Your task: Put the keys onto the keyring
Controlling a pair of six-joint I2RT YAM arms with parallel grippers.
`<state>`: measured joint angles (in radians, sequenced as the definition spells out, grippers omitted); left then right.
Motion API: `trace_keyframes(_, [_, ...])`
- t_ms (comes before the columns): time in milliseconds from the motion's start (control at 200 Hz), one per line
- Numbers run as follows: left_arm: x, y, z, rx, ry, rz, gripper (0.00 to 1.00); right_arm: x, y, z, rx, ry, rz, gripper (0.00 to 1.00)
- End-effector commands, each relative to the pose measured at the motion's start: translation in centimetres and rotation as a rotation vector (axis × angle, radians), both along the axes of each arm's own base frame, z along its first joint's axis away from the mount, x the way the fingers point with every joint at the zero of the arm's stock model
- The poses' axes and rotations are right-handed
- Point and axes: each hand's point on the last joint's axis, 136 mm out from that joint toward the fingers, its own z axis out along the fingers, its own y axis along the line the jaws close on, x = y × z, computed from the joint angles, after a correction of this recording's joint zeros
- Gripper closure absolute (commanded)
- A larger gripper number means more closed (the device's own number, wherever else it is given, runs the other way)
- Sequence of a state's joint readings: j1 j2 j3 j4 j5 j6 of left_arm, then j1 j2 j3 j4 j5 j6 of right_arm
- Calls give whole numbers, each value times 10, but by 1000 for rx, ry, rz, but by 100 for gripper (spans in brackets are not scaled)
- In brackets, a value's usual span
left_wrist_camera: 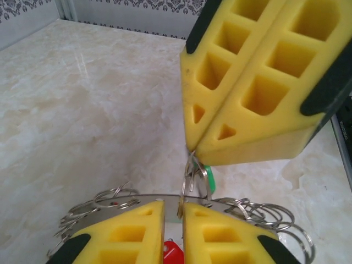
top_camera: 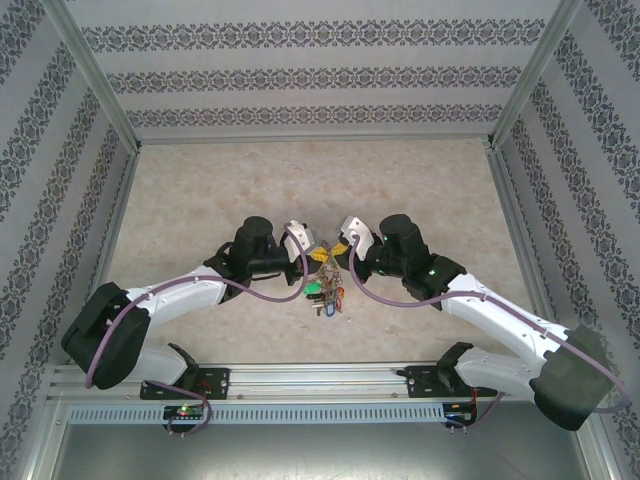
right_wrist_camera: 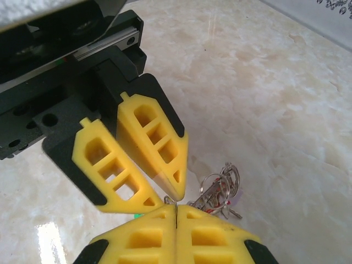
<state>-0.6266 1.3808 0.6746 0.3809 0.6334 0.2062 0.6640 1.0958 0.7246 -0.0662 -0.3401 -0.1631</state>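
Keyring [top_camera: 325, 283] sits mid-desk between the two pincer tips, nearer the arm bases than the back wall. Desk [top_camera: 300, 180] is pale, marbled and glossy, with glare patches in the wrist views. Patterned wallpaper [top_camera: 300, 75] on three sides, aluminium posts [top_camera: 95, 78] at the corners, mounting rail [top_camera: 320, 375] along the near edge.

Right pincer [right_wrist_camera: 175, 209]: fingers pressed together, pinching a thin metal ring of the keyring. The green tag hangs just below the tips.

Left pincer [left_wrist_camera: 174, 214]: fingers slightly spread. A thin metal loop stands in the narrow gap without filling it. Can't tell if it touches a pad.

Hard to read:
- Top view: keyring is a clump of coloured specks, partly under both pincer heads.
- Left wrist view: own fingers cover the near part of the ring band. Red tag [left_wrist_camera: 173, 254] is half hidden and cut off at the bottom edge.
- Right wrist view: ring is mostly behind the fingers, and a bundle of small rings [right_wrist_camera: 220, 190] pokes out at right.
- Can't tell which loop threads which.

Room: pincers are tip to tip, very tight there. Open desk runs toward the back wall and out to both sides. Keyring is well clear of every desk edge.
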Motion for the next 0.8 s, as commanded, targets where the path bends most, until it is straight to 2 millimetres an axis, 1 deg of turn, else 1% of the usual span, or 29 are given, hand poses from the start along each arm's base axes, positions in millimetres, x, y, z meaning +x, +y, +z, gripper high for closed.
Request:
trace_keyframes(0, [-4,-5,4,19,-10,-50,82,1,6,28,36,-79,17,100])
trace_keyframes(265, [-7,-7,14,56,-33,-101,79,0,6,27,34,-76,25,100])
trace_keyframes(500, [-5,-7,7,99,-23,-110,77,-2,7,28,37,-73,35,100])
trace_keyframes(794, [0,-8,7,126,-36,-107,77,-4,10,28,45,-67,56,100])
